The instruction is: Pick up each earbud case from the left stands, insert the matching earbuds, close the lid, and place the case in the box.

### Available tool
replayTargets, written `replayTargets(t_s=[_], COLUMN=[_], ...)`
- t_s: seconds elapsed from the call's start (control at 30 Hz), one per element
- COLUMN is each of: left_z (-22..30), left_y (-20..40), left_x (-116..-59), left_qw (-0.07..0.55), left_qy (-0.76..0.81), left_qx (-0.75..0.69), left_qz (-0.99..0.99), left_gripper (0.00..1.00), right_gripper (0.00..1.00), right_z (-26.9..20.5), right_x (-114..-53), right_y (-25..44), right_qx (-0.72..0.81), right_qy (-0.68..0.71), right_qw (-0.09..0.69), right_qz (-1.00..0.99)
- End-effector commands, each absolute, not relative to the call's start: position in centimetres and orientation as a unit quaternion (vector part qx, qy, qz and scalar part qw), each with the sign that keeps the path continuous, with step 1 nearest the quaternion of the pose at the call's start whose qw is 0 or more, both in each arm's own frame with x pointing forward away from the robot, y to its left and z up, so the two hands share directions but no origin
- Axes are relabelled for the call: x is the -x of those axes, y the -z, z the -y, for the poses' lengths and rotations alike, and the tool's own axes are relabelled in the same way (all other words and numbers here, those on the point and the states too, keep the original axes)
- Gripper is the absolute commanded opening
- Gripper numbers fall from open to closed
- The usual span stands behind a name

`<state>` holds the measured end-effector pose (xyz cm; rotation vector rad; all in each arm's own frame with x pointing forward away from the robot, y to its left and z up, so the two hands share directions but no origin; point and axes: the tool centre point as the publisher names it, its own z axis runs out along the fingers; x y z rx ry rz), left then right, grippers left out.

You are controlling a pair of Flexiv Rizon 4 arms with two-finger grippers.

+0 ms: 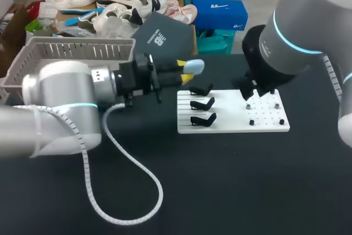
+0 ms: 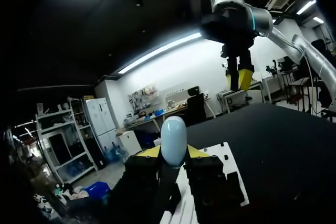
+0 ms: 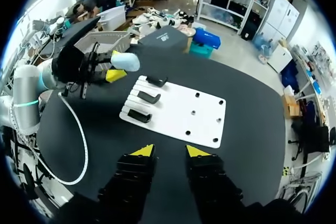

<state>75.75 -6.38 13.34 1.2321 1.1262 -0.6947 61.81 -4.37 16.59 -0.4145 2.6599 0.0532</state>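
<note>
My left hand (image 1: pixel 185 69) is clamped on the pale blue, egg-shaped earbud case (image 1: pixel 194 66). One yellow-tipped finger presses each side, and the rounded end sticks out past the fingertips. The case hangs in the air, clear of the black surface (image 1: pixel 231 180). Just ahead of this hand and a little below it lies the flat white board (image 1: pixel 231 126). The three black stands (image 1: pixel 202 103) sit in a row along the board edge nearest the hand. The grey slotted plastic basket (image 1: pixel 71 53) is back behind the hand, alongside the forearm.

My right hand (image 3: pixel 168 153) hovers above the surface with its fingers parted to a moderate gap and nothing between them. From it I look down on the board, which lies ahead of the fingertips. The end of the board closest to this hand has several small dark pieces (image 3: pixel 192 113) dotted over it, too small for me to make out. The stands are at the farther end of the board. Beyond them I see my left hand with the case in its grip.
</note>
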Motion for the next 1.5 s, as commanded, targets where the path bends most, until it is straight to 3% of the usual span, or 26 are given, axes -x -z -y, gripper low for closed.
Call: replayTargets(t_s=[0.03,0.3,0.57,1.1,1.5], left_z=[-0.5,-8.5,-14.0,-15.6,-16.1], left_y=[-16.7,-18.7,-15.5,-8.2,-6.0], left_x=[-75.4,-77.3,-81.1,-87.9,-88.8], left_qw=[0.644,0.658,0.63,0.577,0.55], left_qy=[0.233,0.147,0.116,0.136,0.146], left_qx=[-0.515,-0.488,-0.453,-0.425,-0.412], left_qz=[-0.516,-0.554,-0.62,-0.684,-0.712], left_gripper=[0.0,0.0,0.0,0.0,0.0], right_gripper=[0.33,0.31,0.32,0.32,0.32], right_z=[5.2,5.9,6.2,6.4,6.5], right_x=[-60.9,-61.5,-62.0,-63.5,-64.5], right_y=[-15.6,-14.3,-13.1,-11.9,-10.8], right_qx=[0.145,0.134,0.126,0.095,0.088], right_qy=[-0.029,-0.037,-0.032,-0.025,-0.033], right_qw=[0.255,0.238,0.216,0.2,0.189], right_qz=[-0.956,-0.961,-0.968,-0.975,-0.977])
